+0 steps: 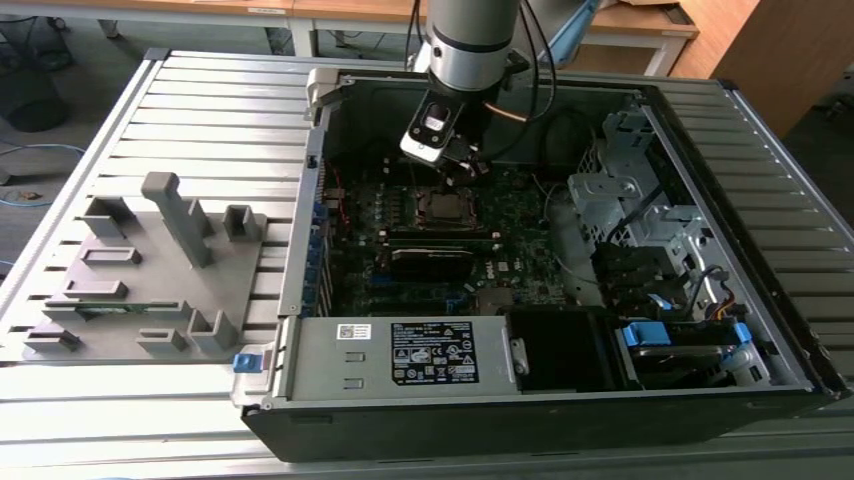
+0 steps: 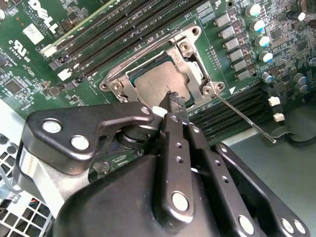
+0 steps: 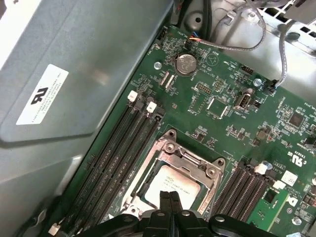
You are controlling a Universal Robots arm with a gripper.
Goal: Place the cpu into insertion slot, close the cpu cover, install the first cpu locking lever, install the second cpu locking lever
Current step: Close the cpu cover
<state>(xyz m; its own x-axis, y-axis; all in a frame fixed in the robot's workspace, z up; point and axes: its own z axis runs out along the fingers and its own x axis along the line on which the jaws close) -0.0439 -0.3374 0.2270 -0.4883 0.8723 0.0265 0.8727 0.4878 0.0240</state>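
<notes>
Cpu [image 2: 157, 85] seated in insertion slot [image 3: 142, 183], mid-frame in exterior view, inside open computer case [image 1: 534, 430]. Cpu cover [image 2: 191, 55] lies down around chip, looks closed. Tool [image 2: 170, 100] clenched on nothing, tip at cpu's edge; contact unclear. Locking lever [image 2: 244, 117] sticks out free, unlatched. Judged step: first lever. Calls for tip set exactly on thin rod, steady press under catch.

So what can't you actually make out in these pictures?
Second wrist view: the claw hides the near edge of the cpu.
First wrist view: the claw hides part of the cpu.
Both wrist views: whether the claw's tip touches the cpu cannot be told.
Exterior view: the insertion slot is too small for detail.
</notes>
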